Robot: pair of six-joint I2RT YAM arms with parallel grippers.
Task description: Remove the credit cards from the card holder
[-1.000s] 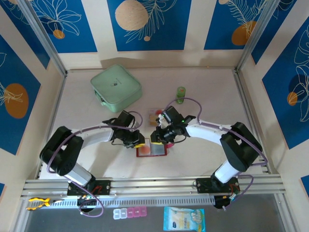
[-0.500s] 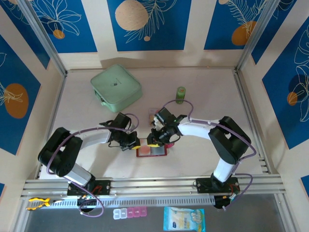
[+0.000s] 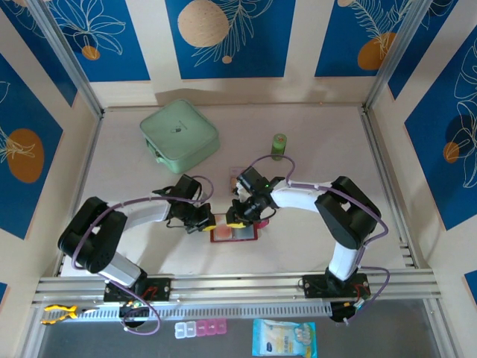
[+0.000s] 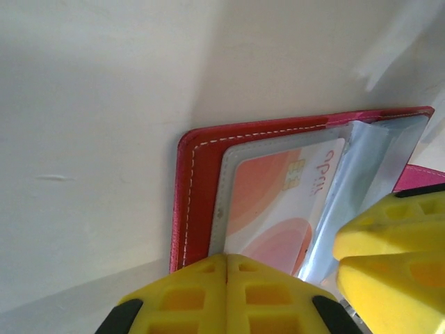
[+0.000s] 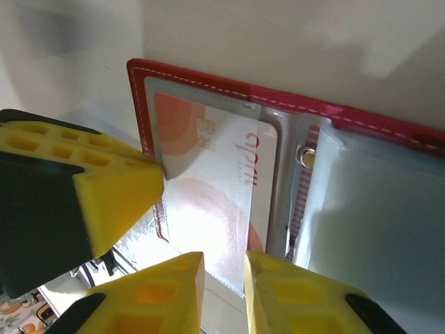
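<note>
The dark red card holder point(image 3: 235, 233) lies open on the table between the two arms. In the left wrist view its stitched edge point(image 4: 198, 188) frames a clear sleeve holding an orange-and-white credit card point(image 4: 271, 202). My left gripper point(image 4: 226, 259) is shut, its tips pressing on the holder's left edge point(image 3: 212, 222). My right gripper point(image 5: 222, 275) stands open by a narrow gap over the lower end of the card point(image 5: 215, 174) and its sleeve; it is at the holder's top edge point(image 3: 237, 219). The left fingers point(image 5: 111, 195) touch the card's corner.
A mint-green square case point(image 3: 179, 134) sits at the back left. A small green bottle point(image 3: 279, 146) stands behind the right arm, and a small clear tray point(image 3: 235, 177) lies just behind the grippers. A metal rail point(image 3: 238, 287) runs along the near edge.
The left gripper has closed and now presses on the holder's edge. The right gripper has moved left and nearer, down onto the open holder.
</note>
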